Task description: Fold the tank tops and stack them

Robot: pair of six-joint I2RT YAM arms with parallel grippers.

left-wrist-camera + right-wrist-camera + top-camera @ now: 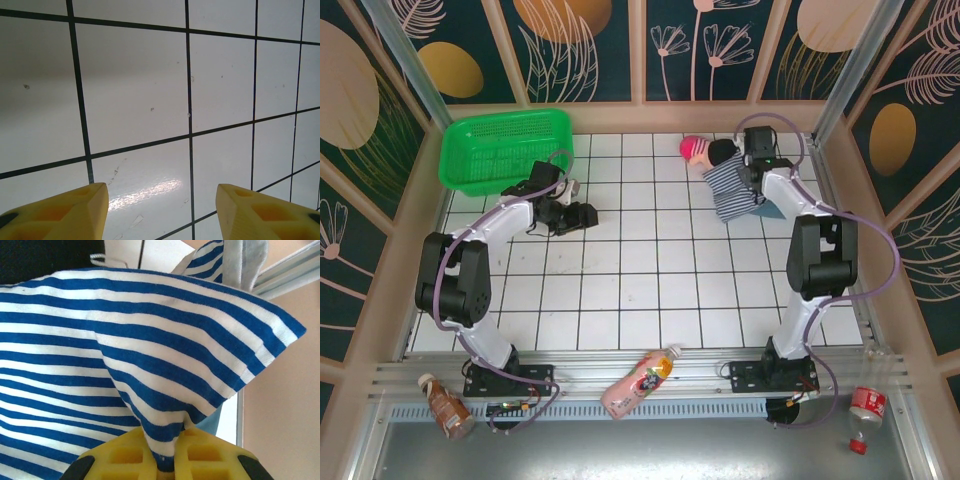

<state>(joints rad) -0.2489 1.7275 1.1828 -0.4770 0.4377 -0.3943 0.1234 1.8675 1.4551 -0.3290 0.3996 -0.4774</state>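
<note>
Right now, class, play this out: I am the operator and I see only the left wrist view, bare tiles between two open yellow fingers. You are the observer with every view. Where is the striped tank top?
Observer: The striped tank top is at the far right of the table, beside the right arm's wrist.
Operator: Is anything holding it?
Observer: Yes. The right gripper is shut on a pinch of its cloth.
Operator: And the second top?
Observer: A corner of the blue-grey tank top peeks out from under the striped one.
</note>
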